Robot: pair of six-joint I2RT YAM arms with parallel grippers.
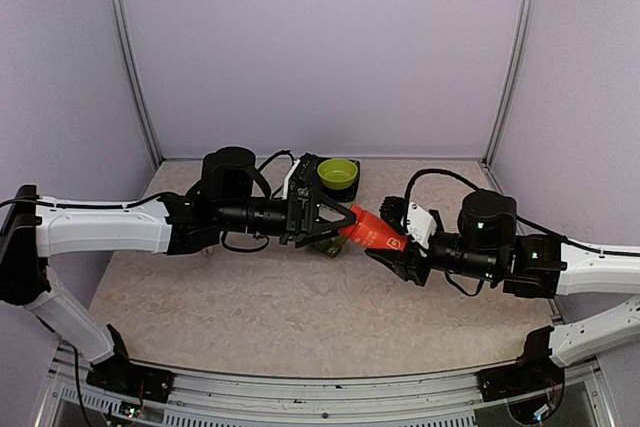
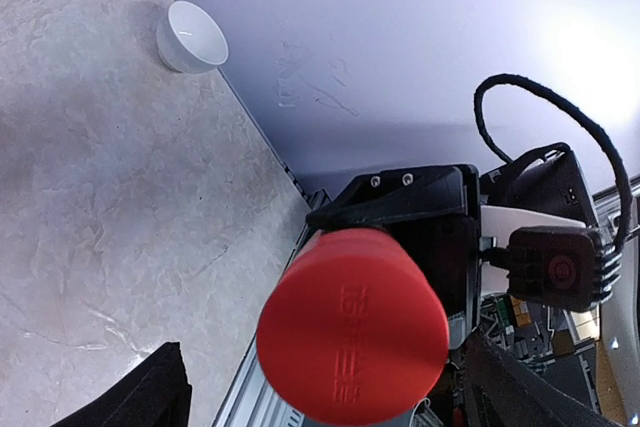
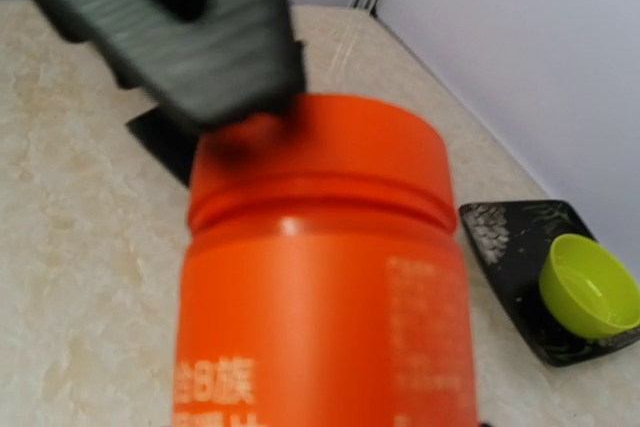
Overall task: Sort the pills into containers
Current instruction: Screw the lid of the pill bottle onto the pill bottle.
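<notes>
Containers (image 1: 326,247): seen in the top view only as a small dark green patch on the table (image 1: 250,297), just under the left gripper (image 1: 345,222) and at 6 o'clock from the green bowl (image 1: 338,173). They are mostly hidden, so the number of boxes and the state of the lids cannot be told. Bottle (image 1: 372,232): orange-red with pale print on its side, capped, held off the table near its middle with the cap (image 2: 352,325) pointed toward 10 o'clock. It is grasped at its base end by the right gripper (image 1: 392,237). In the left wrist view the left gripper's jaws are spread wide on either side of the cap, released, with a clear gap on one side. In the right wrist view one blurred black finger (image 3: 200,37) overlaps the cap's rim at 11 o'clock, and contact cannot be judged. Count: one bottle, one cap, one green bowl on one black tray (image 3: 500,247) at 12 o'clock from the left gripper, and one white bowl (image 2: 190,37) at the foot of the wall, noted in the left wrist view only.
</notes>
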